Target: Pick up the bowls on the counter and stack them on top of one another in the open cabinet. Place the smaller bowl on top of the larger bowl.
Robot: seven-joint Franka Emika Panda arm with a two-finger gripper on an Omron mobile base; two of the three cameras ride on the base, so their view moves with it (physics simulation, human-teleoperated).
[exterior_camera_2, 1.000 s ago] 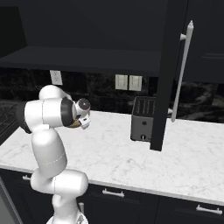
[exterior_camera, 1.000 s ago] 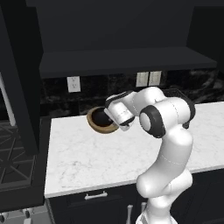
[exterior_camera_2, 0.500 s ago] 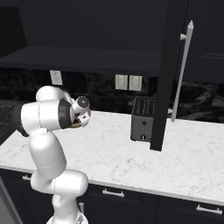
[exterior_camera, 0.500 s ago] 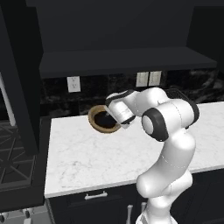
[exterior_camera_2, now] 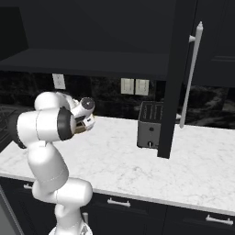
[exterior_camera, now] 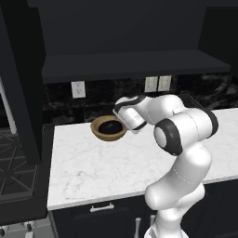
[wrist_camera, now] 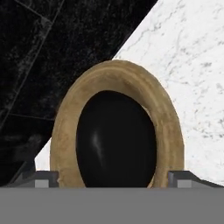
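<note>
Bowl (exterior_camera: 109, 128) near counter (exterior_camera: 116, 162) back edge

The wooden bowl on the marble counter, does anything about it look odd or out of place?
The wide tan wooden bowl sits upright and undamaged on the white marble counter, close to the dark backsplash. One oddity: its inside is glossy black, as if the small black bowl already sits in it, though that cannot be told for sure. Nothing is spilled.

Black veined backsplash (exterior_camera: 100, 93), white wall outlets (exterior_camera_2: 134, 86), dark toaster (exterior_camera_2: 149, 124)
</note>
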